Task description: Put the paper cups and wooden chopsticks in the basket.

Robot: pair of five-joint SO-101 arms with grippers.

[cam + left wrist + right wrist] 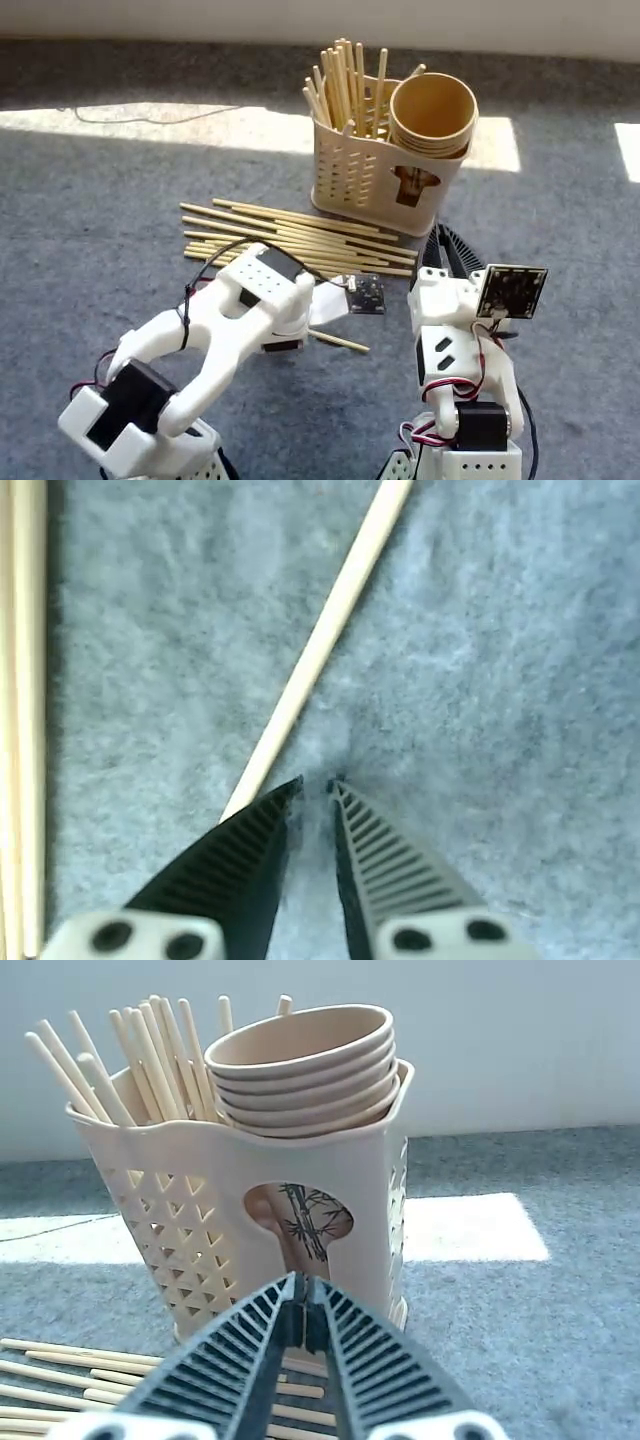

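Several cups (433, 110) stood stacked in basket (345, 175) beside some chopsticks (345, 75); many loose chopsticks (300, 240) lay before basket. Left gripper (315, 785) barely parted, empty, by stray stick (320, 650); right gripper (303, 1282) closed, empty, facing basket.

Chopstick (315, 645) — far end off-frame

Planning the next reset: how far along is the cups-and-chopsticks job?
Done: stacked paper cups and a bunch of chopsticks stand in the basket. In hand: nothing; left pincer is slightly open beside one loose chopstick, right pincer shut, empty. Left: that one and the pile on the carpet.
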